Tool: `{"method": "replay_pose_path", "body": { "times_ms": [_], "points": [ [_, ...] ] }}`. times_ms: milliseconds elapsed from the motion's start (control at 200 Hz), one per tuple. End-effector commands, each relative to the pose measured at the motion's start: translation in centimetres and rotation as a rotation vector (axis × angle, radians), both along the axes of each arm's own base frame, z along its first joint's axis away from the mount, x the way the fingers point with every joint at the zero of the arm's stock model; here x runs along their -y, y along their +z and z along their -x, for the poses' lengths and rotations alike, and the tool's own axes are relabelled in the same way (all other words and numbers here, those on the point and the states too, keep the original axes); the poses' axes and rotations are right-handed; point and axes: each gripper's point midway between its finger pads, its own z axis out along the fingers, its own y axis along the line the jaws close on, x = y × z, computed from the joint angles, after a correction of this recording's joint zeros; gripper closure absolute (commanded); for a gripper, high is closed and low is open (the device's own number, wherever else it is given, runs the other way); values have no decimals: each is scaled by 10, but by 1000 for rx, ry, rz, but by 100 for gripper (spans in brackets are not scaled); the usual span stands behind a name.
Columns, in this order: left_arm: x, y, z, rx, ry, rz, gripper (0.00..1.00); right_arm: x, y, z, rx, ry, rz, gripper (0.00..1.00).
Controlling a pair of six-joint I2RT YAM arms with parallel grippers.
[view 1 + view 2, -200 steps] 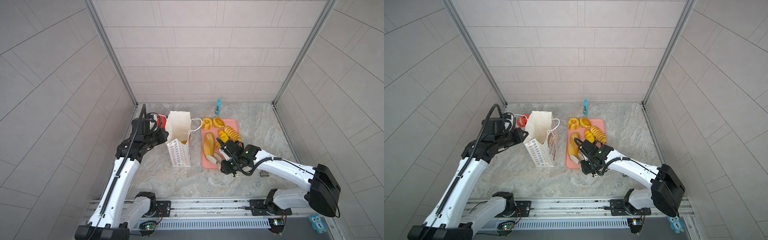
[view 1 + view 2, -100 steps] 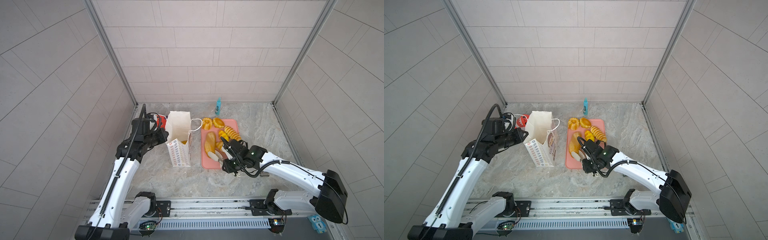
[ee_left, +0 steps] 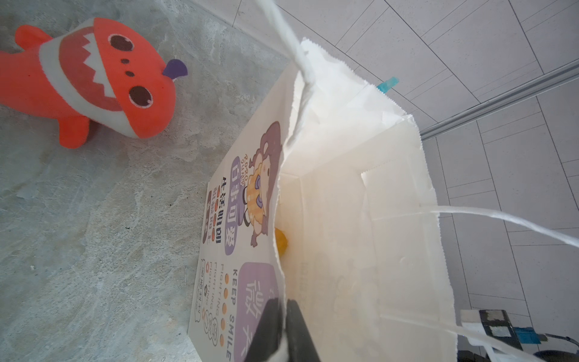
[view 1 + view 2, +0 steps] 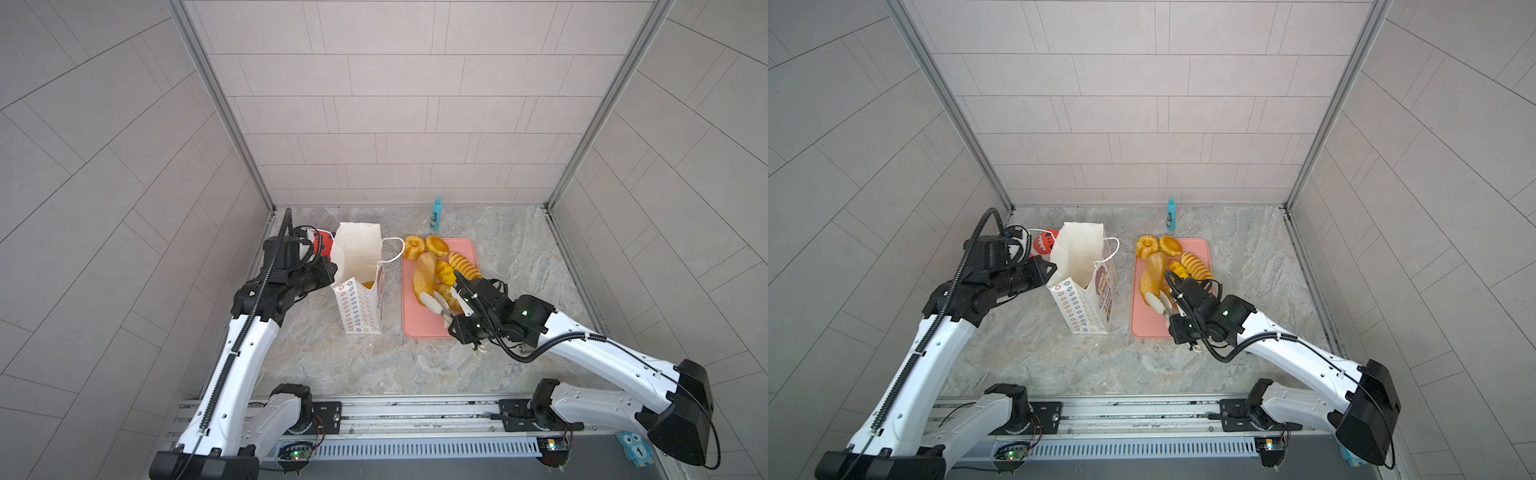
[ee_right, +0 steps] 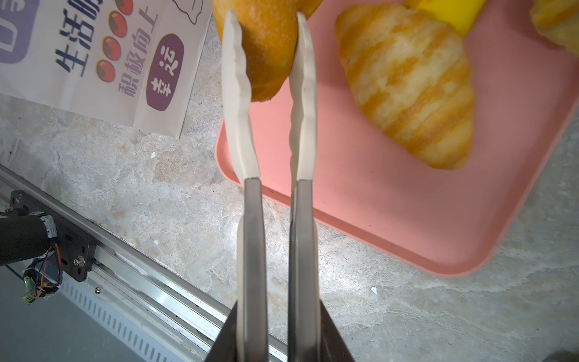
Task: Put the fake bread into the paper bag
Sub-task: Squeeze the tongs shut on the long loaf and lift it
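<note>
Nearest, the near end of the long loaf (image 4: 424,272) is gripped between the closed fingers of the right gripper (image 5: 266,37), at the pink tray (image 4: 419,326) on the worktop (image 4: 374,361). Just beside the tray, the upright paper bag (image 4: 359,307) is pinched at its rim by the closed fingers of the left gripper (image 3: 283,326). One yellow bread (image 3: 281,243) is seen inside. The other breads (image 4: 436,245) are seen farther back on the tray. Behind the bag a shark toy (image 3: 94,81) is seen, and a blue bottle (image 4: 435,212) by the far wall.

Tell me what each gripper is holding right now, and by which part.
The right gripper is shut on the long loaf, clamping it by one end. The left gripper pinches the paper bag by the rim of one wall.
</note>
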Motion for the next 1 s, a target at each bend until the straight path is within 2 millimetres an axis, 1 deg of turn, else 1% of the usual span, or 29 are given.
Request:
{"method": "replay_pose_path", "body": {
  "times_ms": [0, 355, 470, 996],
  "points": [
    [-1, 3, 1, 11, 1, 4, 88, 5, 12, -7, 59, -30, -7, 77],
    [-1, 3, 2, 12, 1, 5, 88, 15, 34, -17, 169, -36, 18, 80],
    [0, 2, 2, 10, 0, 6, 88, 18, 47, -22, 214, -31, 33, 80],
    [0, 2, 1, 8, 0, 5, 88, 24, 90, -41, 345, -12, 104, 80]
  ]
}}
